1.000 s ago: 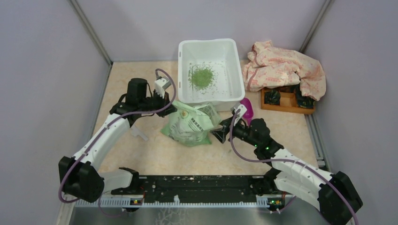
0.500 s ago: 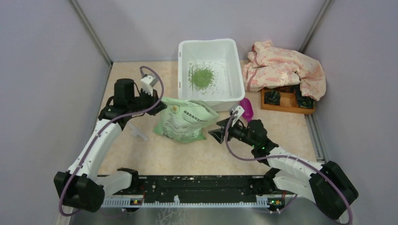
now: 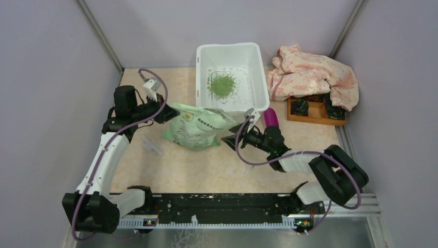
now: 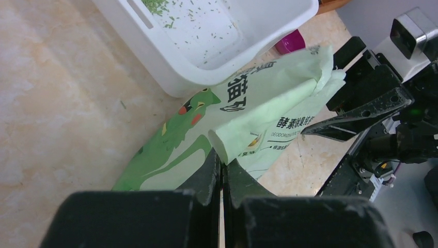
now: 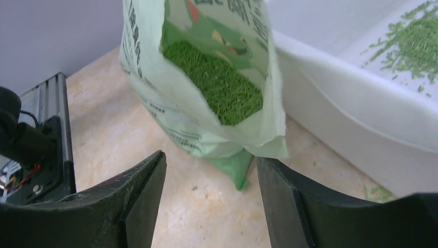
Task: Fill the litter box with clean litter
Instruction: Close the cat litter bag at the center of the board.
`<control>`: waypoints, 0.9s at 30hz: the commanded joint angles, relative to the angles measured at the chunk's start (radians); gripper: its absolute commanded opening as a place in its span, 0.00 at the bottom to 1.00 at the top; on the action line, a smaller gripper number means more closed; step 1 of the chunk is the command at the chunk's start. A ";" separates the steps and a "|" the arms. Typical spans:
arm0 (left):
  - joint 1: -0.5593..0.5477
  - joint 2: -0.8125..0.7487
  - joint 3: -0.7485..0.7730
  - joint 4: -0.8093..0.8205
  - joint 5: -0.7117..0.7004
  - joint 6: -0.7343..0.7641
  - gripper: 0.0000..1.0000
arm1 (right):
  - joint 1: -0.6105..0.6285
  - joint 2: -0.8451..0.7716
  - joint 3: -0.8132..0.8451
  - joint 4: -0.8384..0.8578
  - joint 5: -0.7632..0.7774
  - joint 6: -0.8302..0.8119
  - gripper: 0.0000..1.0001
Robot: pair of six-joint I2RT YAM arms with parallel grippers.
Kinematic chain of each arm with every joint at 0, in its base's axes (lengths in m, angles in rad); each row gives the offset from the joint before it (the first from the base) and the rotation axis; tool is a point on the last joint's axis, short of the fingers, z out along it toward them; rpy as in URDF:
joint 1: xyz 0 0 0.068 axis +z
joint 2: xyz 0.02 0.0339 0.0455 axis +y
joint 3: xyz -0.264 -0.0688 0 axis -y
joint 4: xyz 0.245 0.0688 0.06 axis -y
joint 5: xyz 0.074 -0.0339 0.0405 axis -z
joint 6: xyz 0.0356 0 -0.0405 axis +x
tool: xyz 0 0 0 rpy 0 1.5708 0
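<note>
The white litter box [image 3: 249, 61] stands at the back with a small pile of clean litter [image 3: 222, 84] in it. In front of it lies the green-and-white bag [image 3: 195, 127]. My left gripper [image 3: 168, 114] is shut on a fold of the bag [image 4: 243, 111] at its left end, fingertips [image 4: 213, 164] pinched together. My right gripper [image 3: 231, 135] stands open just right of the bag's mouth. In the right wrist view the bag [image 5: 155, 77] gapes open with green litter [image 5: 217, 85] inside, and my right gripper [image 5: 212, 173] holds nothing. The litter box wall [image 5: 351, 103] is to its right.
A magenta scoop [image 3: 270, 118] lies beside the box's front right corner. A patterned cloth [image 3: 310, 77] drapes over a wooden tray [image 3: 315, 114] at the back right. A small white piece [image 3: 151, 145] lies on the floor left of the bag. Grey walls close both sides.
My left arm has drawn back to the left, dragging the bag with it. My right gripper has followed leftward toward the bag's mouth and has narrowed slightly.
</note>
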 commanded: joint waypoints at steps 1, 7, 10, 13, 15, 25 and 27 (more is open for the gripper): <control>0.007 -0.040 0.011 0.139 0.095 -0.030 0.00 | -0.016 0.055 0.080 0.189 -0.027 0.015 0.65; 0.009 -0.029 0.009 0.146 0.106 -0.033 0.00 | -0.019 0.128 0.132 0.247 -0.080 0.029 0.60; 0.010 -0.022 0.015 0.146 0.107 -0.032 0.00 | -0.018 0.154 0.157 0.246 -0.089 0.029 0.47; 0.016 -0.022 0.020 0.145 0.112 -0.036 0.00 | -0.022 0.158 0.160 0.246 -0.096 0.029 0.37; 0.019 -0.022 0.024 0.146 0.117 -0.040 0.00 | -0.028 0.154 0.155 0.243 -0.104 0.032 0.27; 0.036 -0.045 0.072 0.191 0.244 -0.148 0.00 | -0.046 -0.045 0.085 0.103 -0.138 0.030 0.05; 0.037 -0.050 0.083 0.228 0.296 -0.205 0.00 | -0.047 -0.125 0.097 -0.025 -0.147 0.007 0.24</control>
